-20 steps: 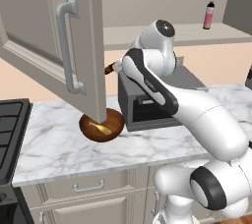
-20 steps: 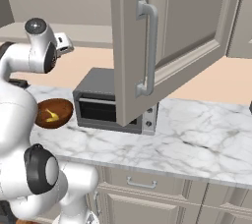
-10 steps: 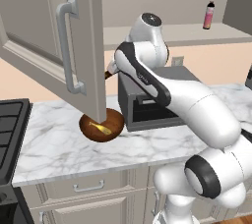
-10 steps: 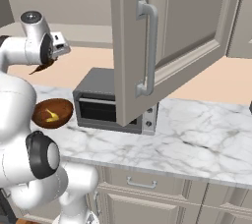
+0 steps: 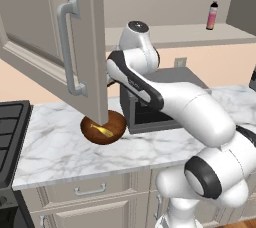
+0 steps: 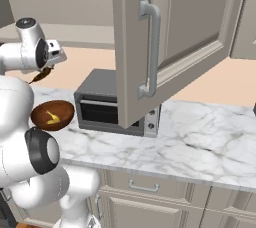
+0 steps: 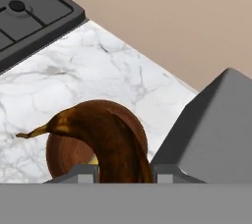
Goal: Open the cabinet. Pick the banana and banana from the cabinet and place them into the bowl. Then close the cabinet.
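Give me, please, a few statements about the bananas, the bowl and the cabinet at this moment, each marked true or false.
1. The pincer is shut on the dark brown banana. True.
2. The bowl holds nothing. False: a yellow banana lies in it.
3. The cabinet is shut. False: its door stands swung open over the counter.
4. The bowl sits on the marble counter beside the grey oven. True.
5. The brown banana already lies in the bowl. False: it is held in the air above it.
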You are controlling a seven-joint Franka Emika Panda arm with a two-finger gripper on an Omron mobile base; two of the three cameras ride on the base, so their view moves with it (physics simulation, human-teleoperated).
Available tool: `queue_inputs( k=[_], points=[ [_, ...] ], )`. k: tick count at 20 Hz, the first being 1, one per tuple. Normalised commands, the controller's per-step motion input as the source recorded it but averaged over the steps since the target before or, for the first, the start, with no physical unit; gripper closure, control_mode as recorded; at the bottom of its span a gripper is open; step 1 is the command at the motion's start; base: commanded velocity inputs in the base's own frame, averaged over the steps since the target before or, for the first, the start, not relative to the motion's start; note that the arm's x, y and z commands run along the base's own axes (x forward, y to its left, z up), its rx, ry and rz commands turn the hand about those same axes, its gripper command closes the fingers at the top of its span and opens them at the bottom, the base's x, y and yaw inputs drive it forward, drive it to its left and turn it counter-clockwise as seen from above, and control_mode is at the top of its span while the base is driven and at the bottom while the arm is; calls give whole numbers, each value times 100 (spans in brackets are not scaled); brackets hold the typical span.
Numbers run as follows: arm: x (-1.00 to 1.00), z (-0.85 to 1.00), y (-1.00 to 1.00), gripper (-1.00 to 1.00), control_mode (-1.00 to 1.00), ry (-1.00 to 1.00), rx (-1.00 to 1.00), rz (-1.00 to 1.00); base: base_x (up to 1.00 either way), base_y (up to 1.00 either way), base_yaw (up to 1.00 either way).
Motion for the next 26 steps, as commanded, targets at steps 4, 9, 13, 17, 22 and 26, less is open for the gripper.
queue_inputs(
  k=[4,9,13,17,22,26],
  points=[
    [0,-41,2,100,-100,0,-2,1,0,0,0],
    [0,-32,0,100,-100,0,-1,0,0,0,0],
    [1,-14,0,100,-100,-2,0,0,0,0,0],
    [9,-20,0,100,-100,-1,0,0,0,0,0],
    [9,-30,2,100,-100,0,0,0,0,0,0],
    [18,-30,12,100,-100,0,0,0,0,0,0]
  ],
)
